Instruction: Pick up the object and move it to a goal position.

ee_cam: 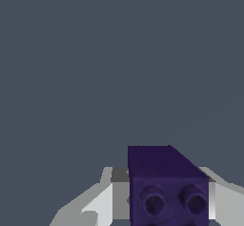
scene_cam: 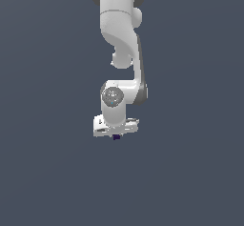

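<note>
Block (ee_cam: 167, 187): dark purple, near black. In the wrist view it reads as a short box, its long axis running away from the camera, with two round studs or sockets on the near face. In the exterior view it is only a tiny dark speck (scene_cam: 116, 137) just under the gripper, too small to judge shape or heading.

Gripper (ee_cam: 162, 196): white, set below the wrist at the arm's lower end (scene_cam: 116, 133). In the wrist view a pale finger (ee_cam: 102, 201) lies against one side of the block and a second pale finger lies against the other, so the jaws stand narrow, closed onto the block. The exterior view shows only the white gripper body, with the block at its lower edge.

Arm (scene_cam: 119, 34): white, hanging down from the top of the exterior view, bent at a grey-capped joint above the gripper.

Surface (scene_cam: 47, 172): flat, uniform grey-blue, filling both views. No edge, wall or horizon shows. Whether the block touches the surface or hangs clear of it cannot be told.
</note>
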`<state>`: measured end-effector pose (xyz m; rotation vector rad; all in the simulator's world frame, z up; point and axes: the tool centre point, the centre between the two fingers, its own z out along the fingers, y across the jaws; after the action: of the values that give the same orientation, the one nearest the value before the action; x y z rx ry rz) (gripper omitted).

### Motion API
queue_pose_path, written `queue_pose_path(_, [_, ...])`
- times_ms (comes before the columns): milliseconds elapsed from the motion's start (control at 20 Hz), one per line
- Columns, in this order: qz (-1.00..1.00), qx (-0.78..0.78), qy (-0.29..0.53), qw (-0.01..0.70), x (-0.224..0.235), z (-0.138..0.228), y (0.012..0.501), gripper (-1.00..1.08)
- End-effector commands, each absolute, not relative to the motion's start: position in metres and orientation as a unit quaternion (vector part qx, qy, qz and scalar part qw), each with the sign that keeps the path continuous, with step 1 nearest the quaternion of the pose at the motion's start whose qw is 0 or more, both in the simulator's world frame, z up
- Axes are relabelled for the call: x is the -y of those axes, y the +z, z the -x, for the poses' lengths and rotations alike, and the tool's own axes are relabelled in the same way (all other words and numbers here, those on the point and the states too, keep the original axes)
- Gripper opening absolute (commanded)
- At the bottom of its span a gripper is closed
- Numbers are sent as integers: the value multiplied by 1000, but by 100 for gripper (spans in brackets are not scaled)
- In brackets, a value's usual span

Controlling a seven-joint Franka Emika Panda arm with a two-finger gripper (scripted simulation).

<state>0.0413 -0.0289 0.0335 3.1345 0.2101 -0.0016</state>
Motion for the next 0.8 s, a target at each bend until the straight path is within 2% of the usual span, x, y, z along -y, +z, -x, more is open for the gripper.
queue_pose_path(0, [-998, -67, 0, 0, 26, -32, 39, -100])
queue_pose_path(750, [-998, -67, 0, 0, -4, 53, 83, -100])
